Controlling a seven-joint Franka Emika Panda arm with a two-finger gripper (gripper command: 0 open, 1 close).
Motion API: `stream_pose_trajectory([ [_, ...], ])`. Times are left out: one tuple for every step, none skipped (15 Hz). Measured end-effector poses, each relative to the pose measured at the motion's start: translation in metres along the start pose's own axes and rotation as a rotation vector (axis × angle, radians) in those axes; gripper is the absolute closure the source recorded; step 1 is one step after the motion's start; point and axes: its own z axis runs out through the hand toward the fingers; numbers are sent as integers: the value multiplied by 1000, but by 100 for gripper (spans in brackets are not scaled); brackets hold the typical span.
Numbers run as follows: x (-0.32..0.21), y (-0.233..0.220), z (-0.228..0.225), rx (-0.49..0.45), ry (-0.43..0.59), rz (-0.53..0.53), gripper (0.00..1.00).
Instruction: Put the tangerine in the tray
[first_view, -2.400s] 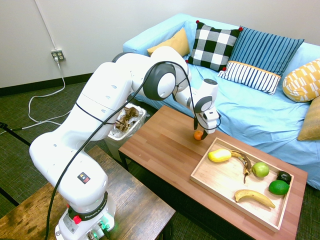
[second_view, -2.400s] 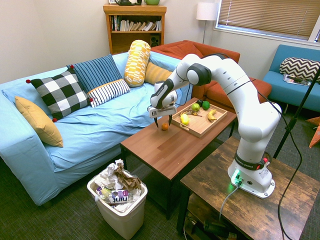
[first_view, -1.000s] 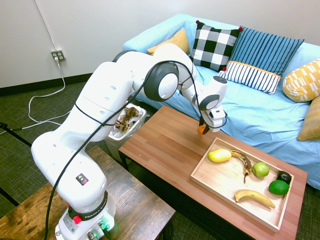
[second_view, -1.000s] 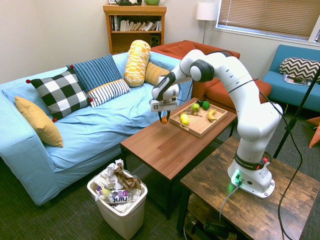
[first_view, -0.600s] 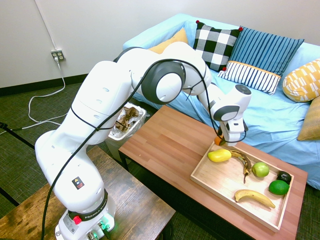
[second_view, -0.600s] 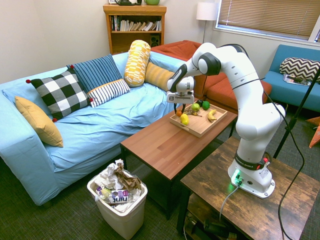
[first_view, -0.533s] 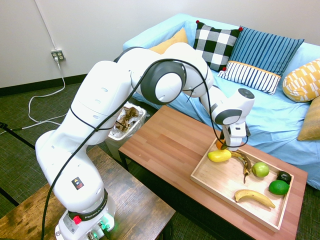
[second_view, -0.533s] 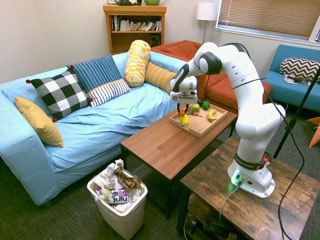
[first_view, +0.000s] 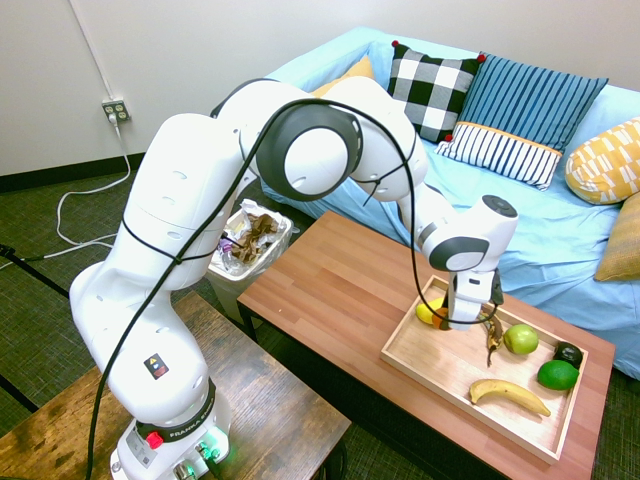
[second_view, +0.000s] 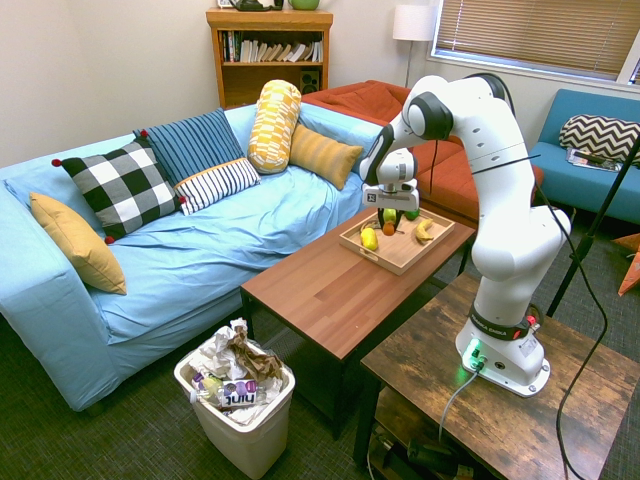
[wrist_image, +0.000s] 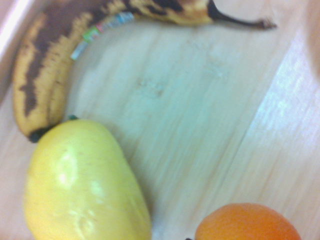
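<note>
"What's the claw (second_view: 389, 227) doing?"

"It's clenched around the tangerine (wrist_image: 247, 223), one finger on either side of the fruit."

"And where is that, exactly?"

"Inside the outline of the tray (first_view: 440, 356), near the end with the yellow oblong fruit (wrist_image: 85, 185). The tangerine is held clear of the wood."

"What lies closest to it?"

"The yellow fruit is just beside it. The spotted banana (wrist_image: 44, 70) is close too, curved, with small stickers on its inner edge. One end of it meets the yellow fruit in the wrist view."

"And farther along?"

"The green apple (first_view: 521, 339), then a dark fruit (first_view: 568, 353) next to the green lime (first_view: 558, 375) at the far end. A yellow banana (first_view: 510, 394) lies by the long side away from the sofa."

"What's under the tray?"

"A brown wooden table (first_view: 325, 270). The light-blue sofa (second_view: 190, 265) runs alongside, with patterned pillows on it."

"Anything else?"

"A wastebasket (second_view: 240, 435) full of crumpled paper, off the table's other end, and a wooden bookcase (second_view: 270, 65) behind the sofa."
</note>
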Motion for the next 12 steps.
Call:
stream_pose_trajectory([
  [1, 9, 8, -11, 1, 13, 100],
  [3, 17, 16, -18, 2, 27, 100],
  [5, 26, 24, -24, 4, 41, 100],
  [6, 33, 31, -28, 8, 55, 100],
  [7, 38, 36, -29, 12, 67, 100],
  [7, 39, 40, -30, 13, 77, 100],
  [6, 39, 44, -28, 13, 83, 100],
  [3, 39, 50, -29, 12, 83, 100],
  [-1, 39, 55, -32, 11, 81, 0],
  [-4, 39, 59, -35, 10, 81, 0],
  [-5, 38, 62, -35, 8, 86, 0],
  [-4, 37, 63, -32, 6, 94, 0],
])
